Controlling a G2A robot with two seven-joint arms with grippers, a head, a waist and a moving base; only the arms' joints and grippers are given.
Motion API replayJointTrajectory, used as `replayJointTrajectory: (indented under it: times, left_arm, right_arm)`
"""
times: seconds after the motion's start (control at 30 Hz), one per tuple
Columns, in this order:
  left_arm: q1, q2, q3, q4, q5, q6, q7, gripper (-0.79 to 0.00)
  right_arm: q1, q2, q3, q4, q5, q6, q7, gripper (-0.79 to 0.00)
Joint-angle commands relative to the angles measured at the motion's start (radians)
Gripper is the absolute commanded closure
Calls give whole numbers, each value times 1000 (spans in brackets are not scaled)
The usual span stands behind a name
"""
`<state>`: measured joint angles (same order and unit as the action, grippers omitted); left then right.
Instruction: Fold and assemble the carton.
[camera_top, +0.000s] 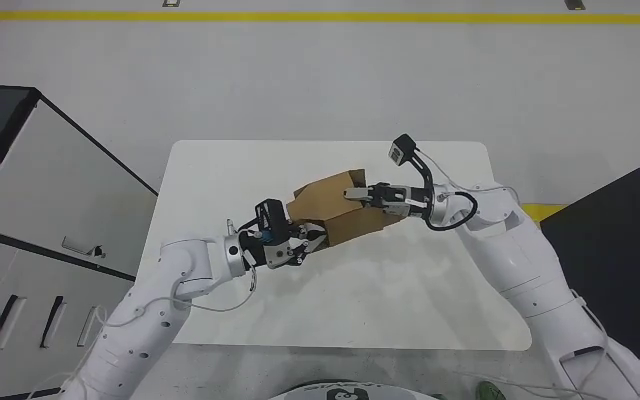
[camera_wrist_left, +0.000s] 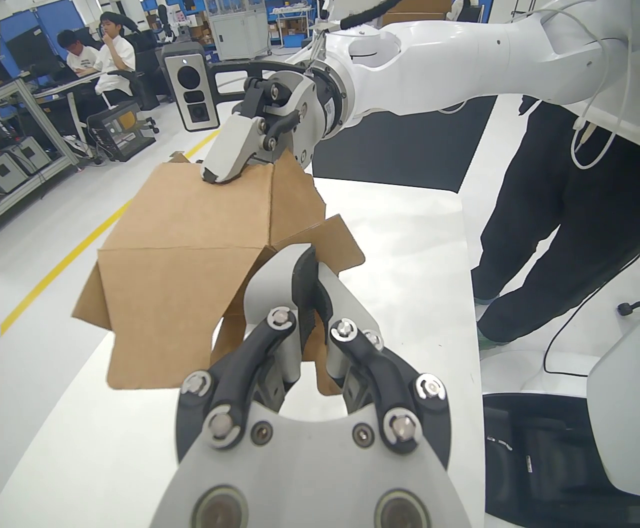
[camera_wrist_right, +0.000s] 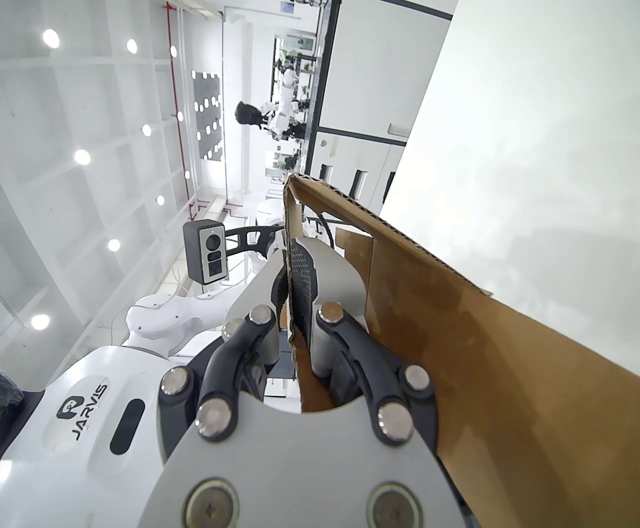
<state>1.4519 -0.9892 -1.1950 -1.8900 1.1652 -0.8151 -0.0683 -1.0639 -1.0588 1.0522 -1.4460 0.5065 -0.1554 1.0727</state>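
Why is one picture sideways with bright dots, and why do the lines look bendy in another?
Right wrist view: the camera seems tipped over, so the ceiling lamps glare as bright dots. Left wrist view: a wide lens bows the table edge and the yellow floor line.

Plain brown corrugated carton (camera_top: 333, 208), unprinted, half opened into a box shape with creased side panels. Sits tilted over the middle of the white table (camera_top: 250, 320). End flaps unfolded and splayed outward, none tucked in. Pinched by a flap at the nearer end in the left gripper (camera_wrist_left: 311, 262); clamped by a wall edge at the far end in the right gripper (camera_wrist_right: 292, 265).
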Motion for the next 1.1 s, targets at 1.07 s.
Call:
replayJointTrajectory:
  times: [1.07]
  left_arm:
    - [30, 4, -11, -9, 17, 19, 17, 0]
  right_arm:
    - [-41, -4, 23, -15, 31, -4, 28, 0]
